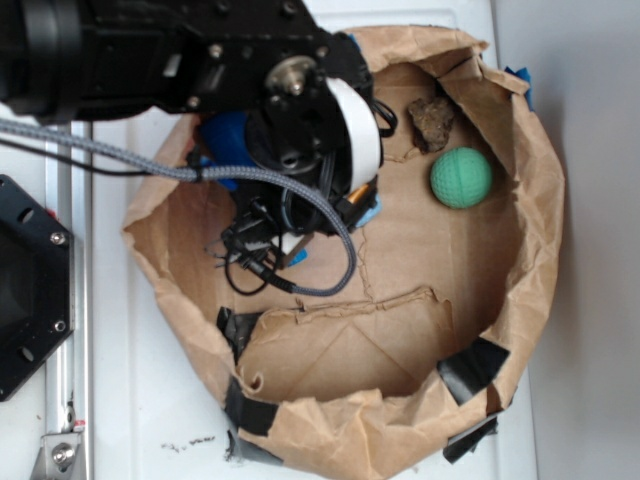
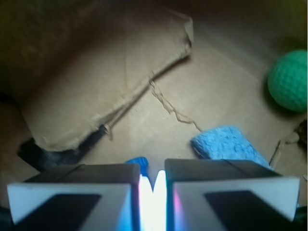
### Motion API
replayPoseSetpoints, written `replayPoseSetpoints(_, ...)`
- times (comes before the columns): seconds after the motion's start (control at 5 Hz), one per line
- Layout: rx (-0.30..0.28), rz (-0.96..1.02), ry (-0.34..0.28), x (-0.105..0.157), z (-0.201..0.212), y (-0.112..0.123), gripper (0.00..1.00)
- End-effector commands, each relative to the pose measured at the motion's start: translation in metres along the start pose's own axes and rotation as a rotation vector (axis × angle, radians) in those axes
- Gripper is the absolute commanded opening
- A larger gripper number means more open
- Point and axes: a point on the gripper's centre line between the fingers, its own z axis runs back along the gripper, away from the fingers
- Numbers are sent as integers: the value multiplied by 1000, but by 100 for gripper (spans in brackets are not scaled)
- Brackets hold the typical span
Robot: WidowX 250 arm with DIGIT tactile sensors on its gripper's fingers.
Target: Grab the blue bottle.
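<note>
- Inside the brown paper bag (image 1: 530,250), rolled down into a bowl, the gripper (image 2: 153,192) sits low over the floor; the jaws stand nearly together with a thin bright slit between, a bit of the blue bottle (image 2: 136,162) poking out just ahead of them. Doesn't look clamped on it, judged only.
- Exterior view: bottle body under the arm, left side of the bag, mostly hidden.
- Handling guess: light, stiff matte plastic, round so it can roll or squirt out; best hold across the body, not the neck.
- Pale blue sponge (image 2: 226,143) just beside the right finger.
- Green ball (image 1: 461,177) and brown lump (image 1: 431,121) well apart.
- Paper walls close on the left, soft; open room is upward and toward bag centre.
</note>
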Motion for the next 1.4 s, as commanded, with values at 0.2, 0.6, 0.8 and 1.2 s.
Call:
replayPoseSetpoints(0.2, 77, 52, -62, 9, 29, 9, 0)
replayPoseSetpoints(0.6, 106, -102, 45, -4, -2, 13, 100)
replayPoseSetpoints(0.8, 70, -152, 86, -14, -10, 9, 100)
replayPoseSetpoints(1.2, 71, -234, 148, -22, -17, 4, 100)
